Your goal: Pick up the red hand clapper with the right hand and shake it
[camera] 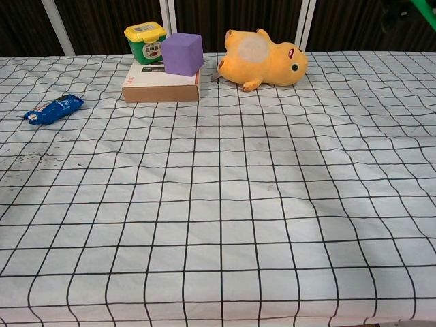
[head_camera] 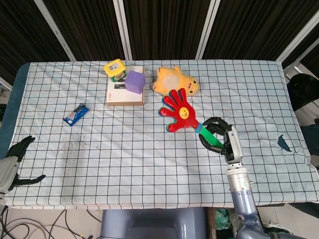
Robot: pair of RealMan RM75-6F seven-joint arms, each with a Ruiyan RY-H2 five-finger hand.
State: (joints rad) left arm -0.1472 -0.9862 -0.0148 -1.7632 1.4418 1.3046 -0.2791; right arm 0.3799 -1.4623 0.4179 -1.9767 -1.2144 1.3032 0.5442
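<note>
The red hand clapper (head_camera: pixel 178 111) with a yellow smiley face and a green handle is raised in the air in the head view, its palm end pointing up and left toward the yellow plush. My right hand (head_camera: pixel 217 138) grips its green handle. In the chest view only a green tip of the handle (camera: pixel 426 12) shows at the top right corner. My left hand (head_camera: pixel 16 163) rests at the table's near left corner, fingers apart, holding nothing.
A yellow plush toy (head_camera: pixel 174 82) lies at the back centre. A brown box (head_camera: pixel 124 93) carries a purple cube (head_camera: pixel 134 81) and a yellow-green container (head_camera: pixel 115 69). A blue snack packet (head_camera: pixel 76 114) lies at the left. The cloth has a tear (head_camera: pixel 284 144) at the right.
</note>
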